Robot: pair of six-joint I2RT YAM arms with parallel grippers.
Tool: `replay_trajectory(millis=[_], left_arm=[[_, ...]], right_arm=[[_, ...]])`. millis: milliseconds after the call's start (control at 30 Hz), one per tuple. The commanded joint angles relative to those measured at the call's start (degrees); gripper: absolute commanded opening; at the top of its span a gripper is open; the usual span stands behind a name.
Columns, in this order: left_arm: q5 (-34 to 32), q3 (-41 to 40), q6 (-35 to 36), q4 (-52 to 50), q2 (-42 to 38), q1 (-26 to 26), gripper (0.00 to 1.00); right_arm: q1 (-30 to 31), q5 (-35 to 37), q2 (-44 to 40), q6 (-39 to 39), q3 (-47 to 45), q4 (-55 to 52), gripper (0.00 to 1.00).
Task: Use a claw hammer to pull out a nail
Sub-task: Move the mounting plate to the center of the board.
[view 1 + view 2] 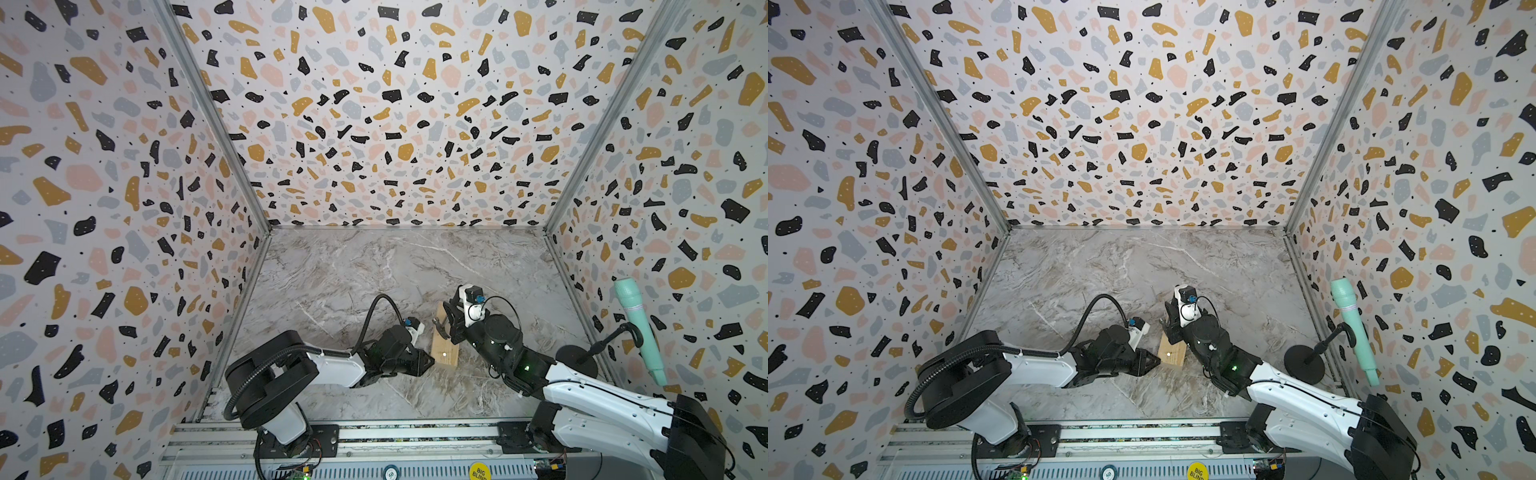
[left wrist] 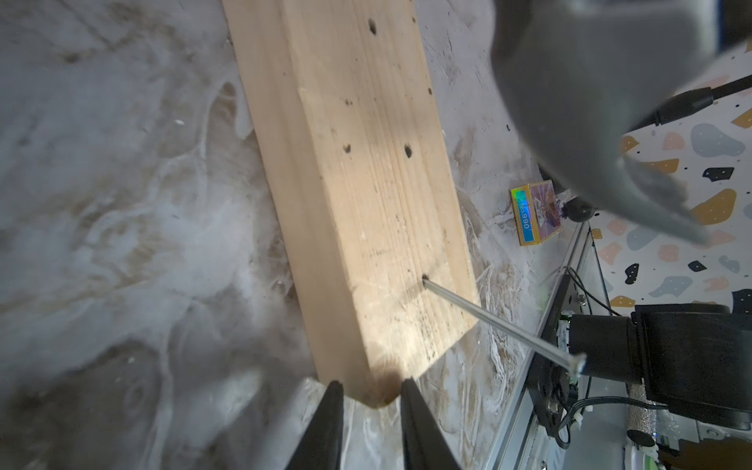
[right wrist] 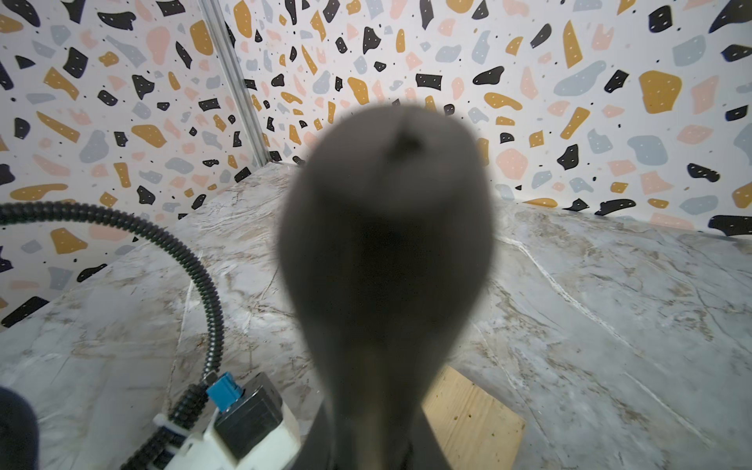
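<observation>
A pale wooden block (image 1: 445, 347) (image 2: 358, 171) lies on the marble table, pocked with several holes. A long silvery nail (image 2: 492, 319) stands out of it near the near end; its head shows in both top views (image 1: 444, 354) (image 1: 1168, 354). My left gripper (image 2: 372, 390) (image 1: 428, 359) is part open at the block's near corner. The claw hammer (image 1: 440, 327) hangs over the block's middle, head toward the left. My right gripper (image 3: 376, 447) (image 1: 454, 323) is shut on its black handle (image 3: 386, 244), whose blurred butt fills the right wrist view. A blurred grey shape (image 2: 590, 101), likely the hammer, hangs beyond the nail.
A mint-green cylinder (image 1: 638, 328) on a black round-based stand (image 1: 575, 359) stands by the right wall. A small yellow box with a blue label (image 2: 535, 213) lies near the front rail (image 1: 374, 432). Terrazzo walls close the table on three sides.
</observation>
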Motion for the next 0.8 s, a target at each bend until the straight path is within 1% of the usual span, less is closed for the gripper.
replay_trajectory(millis=[0, 133, 300, 433, 567, 633, 767], left_arm=[[-3.6, 0.0, -1.9, 0.3, 0.6, 0.9, 0.27], [-5.7, 1.0, -1.9, -1.5, 1.0, 1.7, 0.27], [-8.7, 3.8, 0.4, -6.0, 1.9, 1.9, 0.27], [-10.9, 6.4, 2.5, -9.4, 2.9, 2.8, 0.27], [-11.7, 9.1, 3.4, -9.8, 5.3, 3.9, 0.27], [-11.8, 10.6, 3.7, -9.4, 6.9, 4.9, 0.27], [-10.6, 14.3, 4.6, -8.3, 10.5, 7.1, 0.27]], right_arm=[[-0.2, -0.3, -1.7, 0.7, -0.1, 3.8, 0.0], [-0.6, 2.4, -3.1, 2.1, -1.2, 3.5, 0.0], [-1.7, 6.1, -5.0, 3.1, -2.0, 2.8, 0.0], [-5.2, 7.9, -5.7, 3.4, -1.9, 3.0, 0.0], [-10.9, 5.2, -4.4, 2.9, -1.4, 5.2, 0.0], [-14.5, 2.5, -2.9, 2.9, -0.9, 6.9, 0.0], [-19.4, -1.3, 0.8, 2.8, 0.7, 9.2, 0.0]])
